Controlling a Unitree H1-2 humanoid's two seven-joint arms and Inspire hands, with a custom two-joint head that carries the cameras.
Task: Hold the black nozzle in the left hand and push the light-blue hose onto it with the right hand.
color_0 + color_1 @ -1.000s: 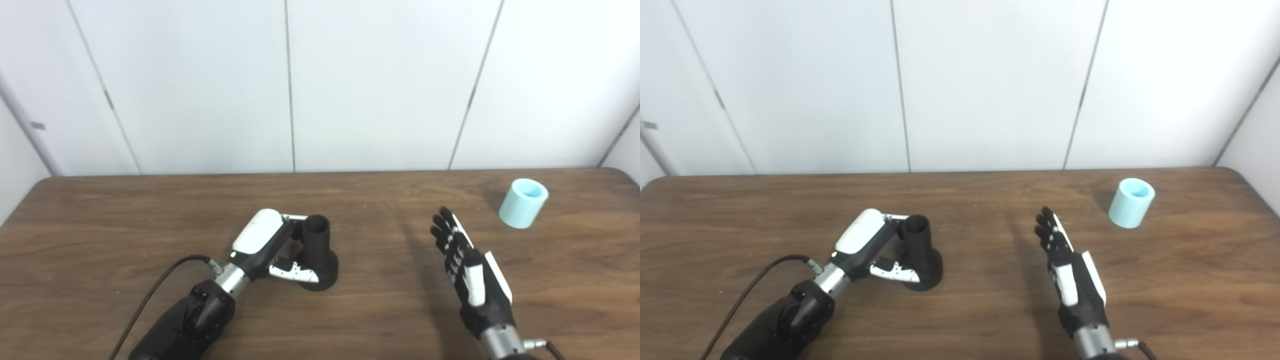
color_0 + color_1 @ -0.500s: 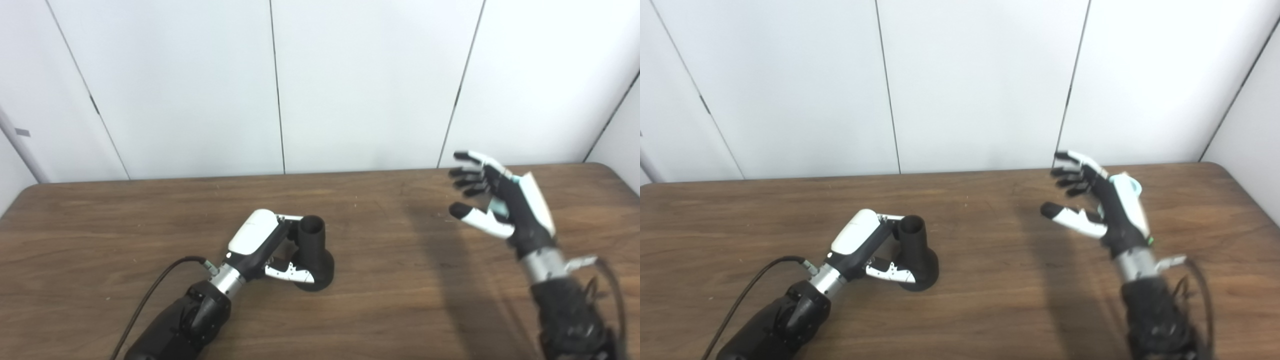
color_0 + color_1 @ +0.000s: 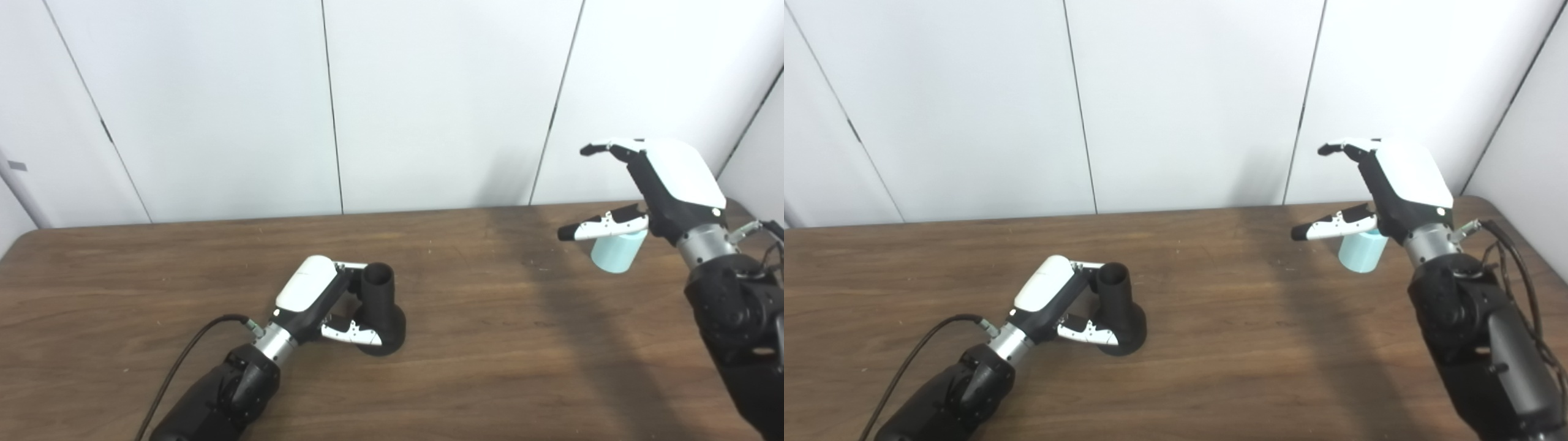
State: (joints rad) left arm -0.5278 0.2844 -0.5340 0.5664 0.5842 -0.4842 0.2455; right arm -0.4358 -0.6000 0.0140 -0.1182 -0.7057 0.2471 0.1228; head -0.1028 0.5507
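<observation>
Left hand (image 3: 318, 303) is wrapped round the neck of the nozzle (image 3: 380, 309), which stands upright on its wide base on the surface (image 3: 465, 343) — pinned there, mouth up, presumably so it cannot slide or tip when the hose is pressed on. Right hand (image 3: 643, 190) hangs above the hose (image 3: 615, 254) with fingers spread and nothing in them — a pose that looks set for a grasp from the side, the hose itself standing on end near the far right edge, well apart from the nozzle.

Table (image 3: 122, 275): black nozzle (image 3: 381, 309), light-blue hose (image 3: 615, 254).
</observation>
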